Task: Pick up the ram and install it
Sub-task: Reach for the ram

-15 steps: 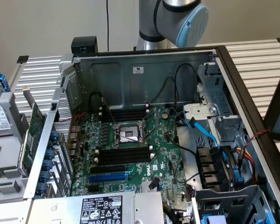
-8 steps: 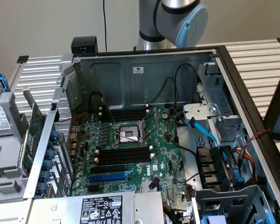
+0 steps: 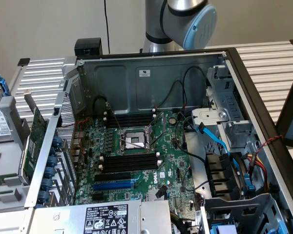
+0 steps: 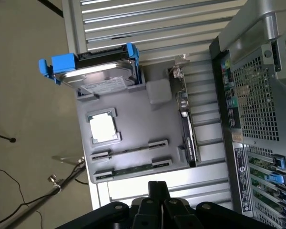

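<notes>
The ram lies as a thin green strip in the holder of the gray tray nearest the pincer, with its long axis running along that tray edge. The pincer hovers just off the same edge, fingers pressed together, gripping nothing and apart from the ram.

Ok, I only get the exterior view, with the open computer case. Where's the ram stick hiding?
Observer: In the wrist view, the long thin green ram stick sits in a holder on a flat grey plastic tray beside the metal computer case.
Operator: Is the robot holding it?
Observer: No. The black gripper is shut, empty and apart from it.
Operator: What else is on the tray?
Observer: A square silver processor chip, in its own pocket.
</notes>
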Robot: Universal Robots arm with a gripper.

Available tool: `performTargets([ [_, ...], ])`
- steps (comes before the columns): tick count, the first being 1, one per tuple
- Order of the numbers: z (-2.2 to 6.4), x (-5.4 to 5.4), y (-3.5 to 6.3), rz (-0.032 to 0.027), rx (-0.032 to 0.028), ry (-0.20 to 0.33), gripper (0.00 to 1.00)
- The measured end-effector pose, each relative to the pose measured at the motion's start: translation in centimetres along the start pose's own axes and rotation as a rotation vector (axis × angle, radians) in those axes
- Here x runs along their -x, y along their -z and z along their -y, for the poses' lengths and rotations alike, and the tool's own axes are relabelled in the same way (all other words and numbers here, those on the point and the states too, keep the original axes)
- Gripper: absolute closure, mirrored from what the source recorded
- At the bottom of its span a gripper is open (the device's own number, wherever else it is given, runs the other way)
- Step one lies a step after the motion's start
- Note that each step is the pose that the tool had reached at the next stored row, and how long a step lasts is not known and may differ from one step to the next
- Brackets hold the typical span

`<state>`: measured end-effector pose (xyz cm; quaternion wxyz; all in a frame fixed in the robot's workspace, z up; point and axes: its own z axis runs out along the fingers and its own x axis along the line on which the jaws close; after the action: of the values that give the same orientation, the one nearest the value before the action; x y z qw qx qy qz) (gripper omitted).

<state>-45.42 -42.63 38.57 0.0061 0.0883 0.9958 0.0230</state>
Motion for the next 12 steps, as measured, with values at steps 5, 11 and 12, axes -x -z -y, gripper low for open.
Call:
performTargets([
  [5,0.16,-0.67,0.0,0.0,0.0,0.0,0.89],
  [11,0.23,-1.03,0.01,-0.0001,0.0004,0.0,0.89],
  [12,0.25,-1.1,0.01,-0.0001,0.0005,0.0,0.89],
])
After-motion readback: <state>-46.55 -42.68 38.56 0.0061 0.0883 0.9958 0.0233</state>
